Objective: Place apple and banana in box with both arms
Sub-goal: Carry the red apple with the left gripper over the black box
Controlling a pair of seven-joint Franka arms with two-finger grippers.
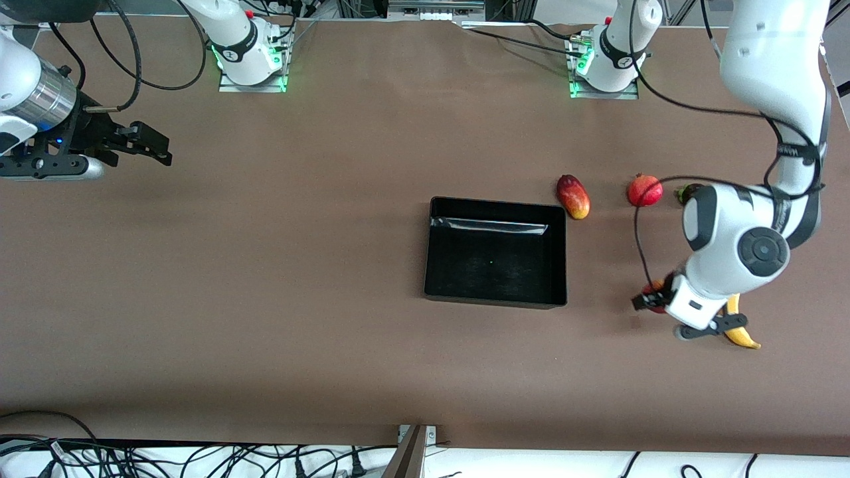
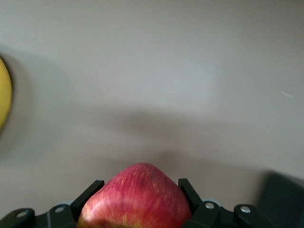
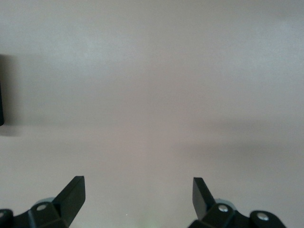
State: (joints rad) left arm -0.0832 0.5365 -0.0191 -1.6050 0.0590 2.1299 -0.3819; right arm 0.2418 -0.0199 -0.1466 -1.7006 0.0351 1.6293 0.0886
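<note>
The red apple (image 1: 657, 306) sits between the fingers of my left gripper (image 1: 648, 298), well above the table near the left arm's end; the arm's wrist hides most of it. In the left wrist view the apple (image 2: 138, 197) fills the gap between both black fingers (image 2: 90, 191), which press on its sides. The yellow banana (image 1: 742, 333) lies beside it, partly under the arm, and its edge shows in the left wrist view (image 2: 4, 95). The black box (image 1: 431, 279) stands mid-table with nothing in it. My right gripper (image 1: 158, 147) waits open and empty at the right arm's end, and its fingers (image 3: 73, 194) are wide apart over bare table.
A red-yellow mango (image 1: 573, 196) lies just past the box's corner, farther from the front camera. A red pomegranate (image 1: 645, 190) lies beside it toward the left arm's end. A dark fruit (image 1: 684, 192) is half hidden by the left arm.
</note>
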